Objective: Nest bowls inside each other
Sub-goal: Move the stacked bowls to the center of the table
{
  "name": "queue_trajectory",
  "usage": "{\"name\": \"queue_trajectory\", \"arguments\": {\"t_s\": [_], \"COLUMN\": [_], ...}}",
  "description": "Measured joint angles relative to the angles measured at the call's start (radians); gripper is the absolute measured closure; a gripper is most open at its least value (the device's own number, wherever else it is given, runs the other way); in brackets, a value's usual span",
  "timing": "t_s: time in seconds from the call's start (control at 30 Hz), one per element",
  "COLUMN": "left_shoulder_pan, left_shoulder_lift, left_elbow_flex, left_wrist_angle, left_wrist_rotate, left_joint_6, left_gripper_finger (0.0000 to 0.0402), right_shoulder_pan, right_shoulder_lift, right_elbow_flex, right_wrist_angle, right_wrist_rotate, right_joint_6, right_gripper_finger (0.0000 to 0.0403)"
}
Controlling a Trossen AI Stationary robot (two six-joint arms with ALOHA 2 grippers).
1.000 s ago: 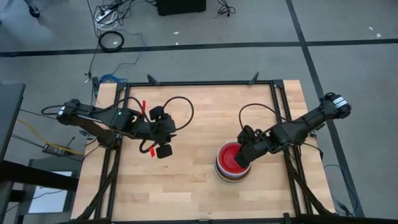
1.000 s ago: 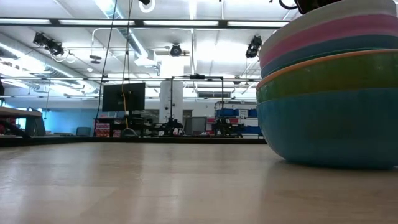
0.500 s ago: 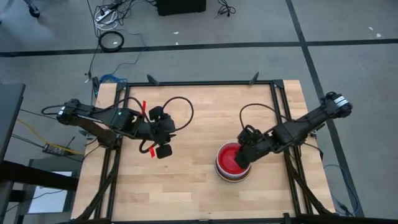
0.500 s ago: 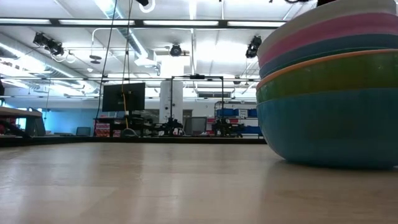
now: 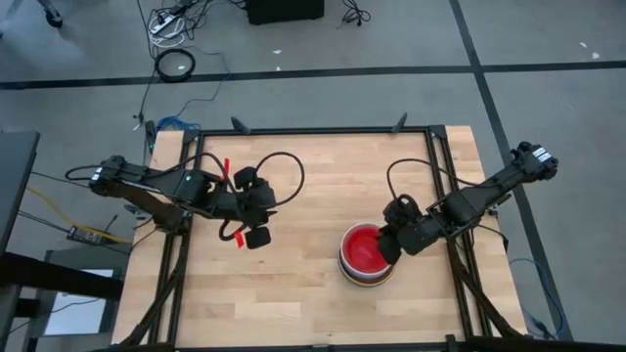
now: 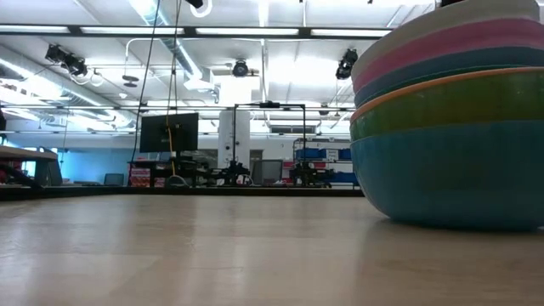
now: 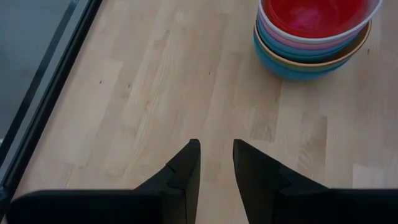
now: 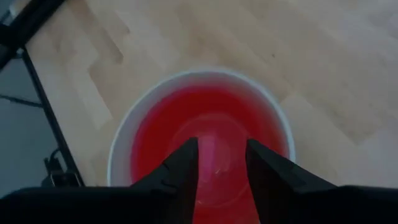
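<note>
The bowls (image 5: 362, 256) stand nested in one stack right of the table's middle. In the low view the teal bottom bowl (image 6: 450, 174) rests on the wood by its base, with green, orange, blue, pink and white rims above it. The white rim (image 8: 124, 134) rings the red inside (image 8: 205, 124). My right gripper (image 5: 391, 244) hovers open above the stack's right side, and nothing lies between its fingers (image 8: 222, 152). My left gripper (image 5: 260, 229) hangs open over bare wood at the table's left, its fingers (image 7: 216, 155) empty, with the stack (image 7: 314, 37) farther off.
Bare wooden tabletop (image 5: 313, 186) lies around the stack and between the arms. Black frame rails (image 5: 313, 131) run along the table's far edge and sides. Cables (image 5: 284, 166) loop above each arm's wrist.
My right gripper has risen from the stack and drawn back a little toward the table's right edge, tipping slightly. It has almost left the top of the low view. The stack has stayed in place.
</note>
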Motion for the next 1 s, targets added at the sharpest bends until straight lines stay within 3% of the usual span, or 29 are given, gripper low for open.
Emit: {"name": "queue_trajectory", "arguments": {"t_s": [0.1,0.27,0.47,0.67,1.0], "left_shoulder_pan": [0.000,-0.014,-0.028,-0.038,-0.048], "left_shoulder_lift": [0.000,0.000,0.000,0.000,0.000], "left_elbow_flex": [0.000,0.000,0.000,0.000,0.000], "left_wrist_angle": [-0.003,-0.052,-0.078,-0.075,-0.074], "left_wrist_rotate": [0.000,0.001,-0.017,-0.031,-0.034], "left_joint_6": [-0.003,-0.034,-0.067,-0.082,-0.097], "left_gripper_finger": [0.0298,0.0298,0.0298,0.0298,0.0298], "right_shoulder_pan": [0.033,0.166,0.308,0.339,0.305], "right_shoulder_lift": [-0.016,-0.052,-0.043,0.079,0.244], "right_elbow_flex": [0.000,0.001,0.001,0.001,0.000], "right_wrist_angle": [-0.058,-0.241,-0.362,-0.369,-0.329], "right_wrist_rotate": [-0.061,-0.137,-0.135,-0.183,-0.192], "right_joint_6": [0.058,0.304,0.545,0.577,0.475], "right_gripper_finger": [0.0282,0.0282,0.0282,0.0282,0.0282]}}
